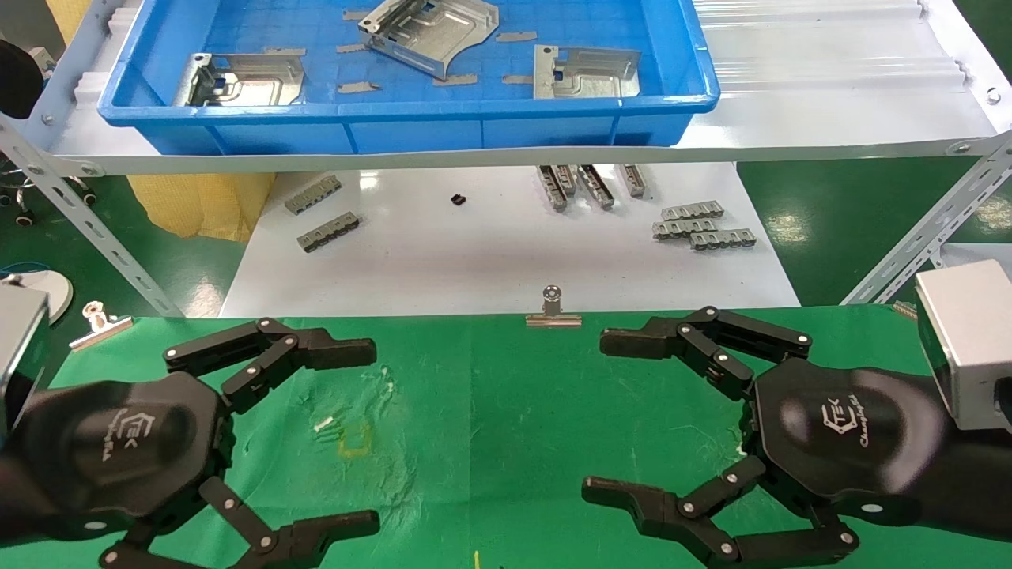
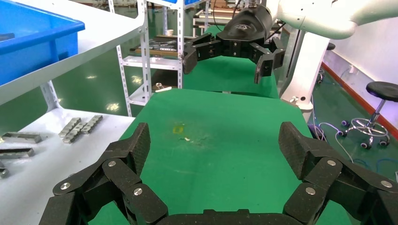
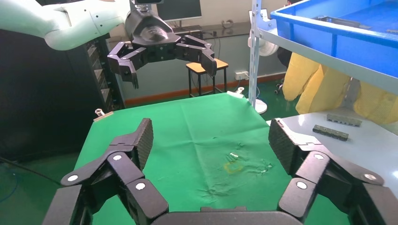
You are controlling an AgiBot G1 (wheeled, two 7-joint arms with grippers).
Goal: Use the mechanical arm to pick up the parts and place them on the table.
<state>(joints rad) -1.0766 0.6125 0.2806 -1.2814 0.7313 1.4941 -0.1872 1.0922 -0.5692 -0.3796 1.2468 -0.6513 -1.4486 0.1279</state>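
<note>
Three silver parts lie in the blue bin (image 1: 411, 130) on the shelf: one at the left (image 1: 241, 79), one tilted in the middle (image 1: 431, 32), one at the right (image 1: 585, 73). Both black arms hover well above the green table (image 1: 490, 411), well short of the bin. My left gripper (image 1: 370, 438) (image 2: 217, 147) is open, with only green cloth between its pads. My right gripper (image 1: 598, 416) (image 3: 212, 143) faces it, also open and holding nothing. Each wrist view shows the other arm's gripper farther off: the right gripper (image 2: 225, 58) and the left gripper (image 3: 171, 70).
Below the shelf, a white tabletop (image 1: 490, 261) carries small grey slotted strips (image 1: 704, 225) and a tiny black piece (image 1: 458, 200). Binder clips (image 1: 553, 310) (image 1: 99, 324) hold the cloth's far edge. Slanted shelf struts (image 1: 87, 225) (image 1: 925, 237) stand at both sides.
</note>
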